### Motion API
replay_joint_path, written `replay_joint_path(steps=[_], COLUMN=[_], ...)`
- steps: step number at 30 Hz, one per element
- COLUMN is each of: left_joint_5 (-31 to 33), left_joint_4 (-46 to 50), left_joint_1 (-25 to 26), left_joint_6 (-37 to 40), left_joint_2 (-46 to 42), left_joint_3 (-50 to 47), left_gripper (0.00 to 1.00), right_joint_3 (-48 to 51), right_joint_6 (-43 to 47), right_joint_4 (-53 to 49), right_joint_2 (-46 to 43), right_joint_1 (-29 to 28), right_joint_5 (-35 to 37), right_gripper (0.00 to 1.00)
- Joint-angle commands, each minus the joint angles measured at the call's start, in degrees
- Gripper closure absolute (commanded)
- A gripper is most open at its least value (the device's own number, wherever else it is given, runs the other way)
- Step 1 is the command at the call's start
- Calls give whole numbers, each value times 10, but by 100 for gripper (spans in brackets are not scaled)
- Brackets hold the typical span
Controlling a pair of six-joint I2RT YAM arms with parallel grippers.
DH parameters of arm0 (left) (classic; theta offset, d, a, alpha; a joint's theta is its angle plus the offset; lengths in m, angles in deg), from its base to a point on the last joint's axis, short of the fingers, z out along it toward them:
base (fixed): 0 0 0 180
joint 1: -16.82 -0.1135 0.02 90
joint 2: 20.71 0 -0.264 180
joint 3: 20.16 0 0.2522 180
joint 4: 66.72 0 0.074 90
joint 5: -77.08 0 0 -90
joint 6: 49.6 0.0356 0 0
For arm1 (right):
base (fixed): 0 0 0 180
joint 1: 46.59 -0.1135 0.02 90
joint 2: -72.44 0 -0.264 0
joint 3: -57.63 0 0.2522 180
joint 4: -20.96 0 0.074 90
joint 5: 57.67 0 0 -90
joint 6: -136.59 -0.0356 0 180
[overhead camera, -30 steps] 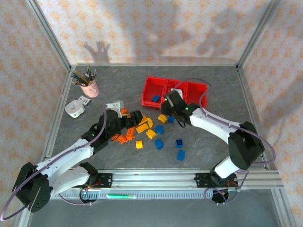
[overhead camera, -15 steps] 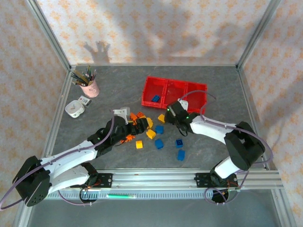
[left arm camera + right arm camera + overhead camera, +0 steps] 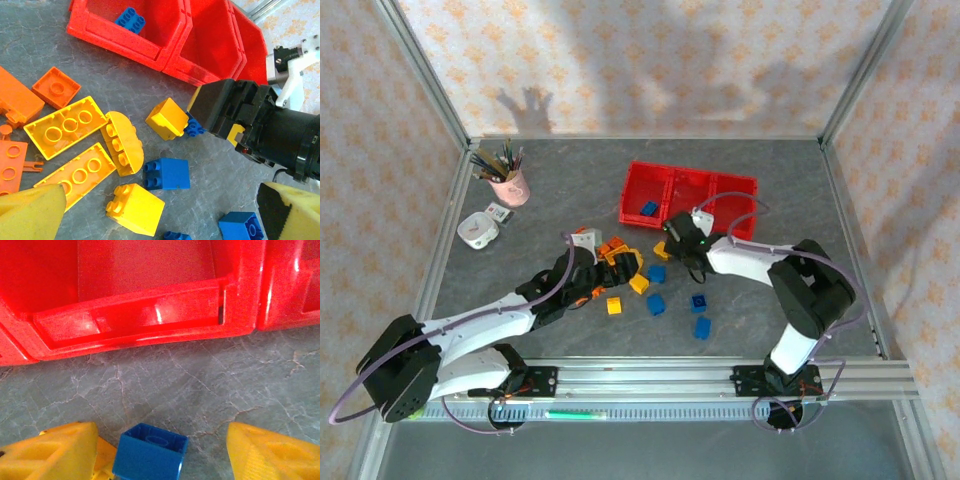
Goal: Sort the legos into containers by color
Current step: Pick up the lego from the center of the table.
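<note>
Standing side by side at the far middle of the worktop, three red bins form one joined row. The left bin holds one blue block, lying studs-up near its front wall. The middle bin and the right bin show bare red floors.

Just in front of the bins, the right pincer is low over the worktop with its yellow tips apart. A blue cube sits between them with a clear gap on one side, so nothing is gripped. A yellow cube lies just beside that blue cube.

The left pincer stands wide and holds nothing. It hangs over the loose pile, which lies in front of the bins and to their left.

Counted in the left wrist view:
- Five blue pieces: the one in the left bin and four on the worktop.
- Five yellow pieces: the cube, two long plates, a curved piece and a brick.
- Three orange pieces, at the frame's left edge.

From above, four blue blocks lie clear of both arms. One pink cup of pencils and one white round thing stand well apart at the far left.
</note>
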Motion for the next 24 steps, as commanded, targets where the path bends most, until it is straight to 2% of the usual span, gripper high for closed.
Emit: replay_joint_path(steps=[1,14,24], left_joint_5=[7,5,3], left_joint_4=[-20,-16,-12], left_joint_1=[3,5,5], left_joint_6=[4,3,0], left_joint_2=[5,18,9], left_joint_3=[20,29,29], left_gripper=[1,1,1], right_joint_3=[-22,26,21], right_joint_6=[-16,-18,2], right_joint_4=[-2,-17,-17], right_joint_2=[22,-13,-23], right_joint_1=[0,0,0], right_joint_5=[30,40,42], right_gripper=[36,52,62])
